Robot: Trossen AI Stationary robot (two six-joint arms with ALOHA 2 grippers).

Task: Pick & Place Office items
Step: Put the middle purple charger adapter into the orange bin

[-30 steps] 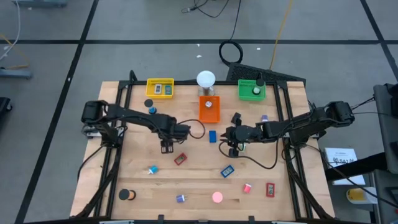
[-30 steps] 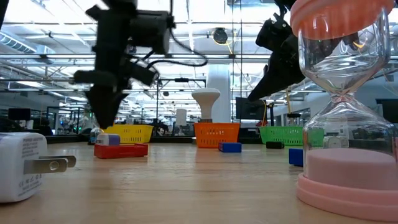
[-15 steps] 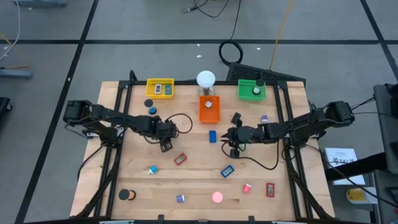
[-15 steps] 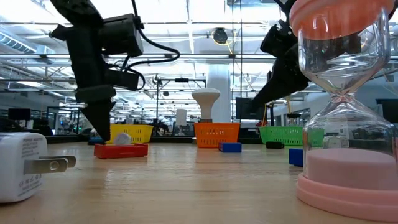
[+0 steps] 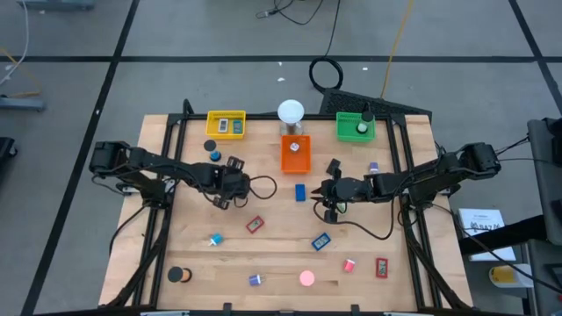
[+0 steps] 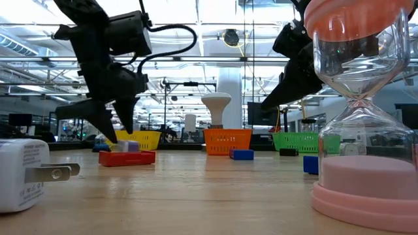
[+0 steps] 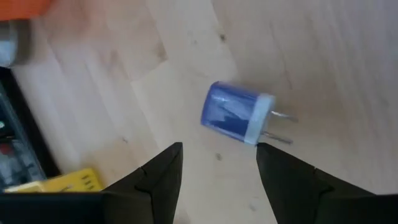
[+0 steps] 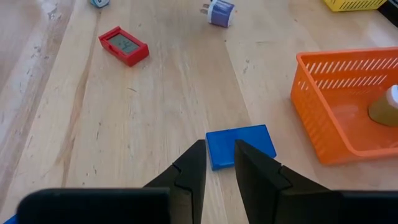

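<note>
Wooden tabletop (image 5: 281,237) shows my left gripper (image 7: 217,154) swung back to the blue plug (image 7: 239,121) near the yellow tray (image 7: 74,180), jaws wide and empty, lining up a pick, I judge, while the right gripper (image 8: 219,149) hovers narrowly parted, empty, over the blue block (image 8: 241,144).

blue plug (image 7: 239,118), orange tray (image 8: 348,106)

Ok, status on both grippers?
Left gripper open, empty, facing blue round plug adapter. Right gripper slightly open, empty, over blue flat block. Nothing in the way.
</note>
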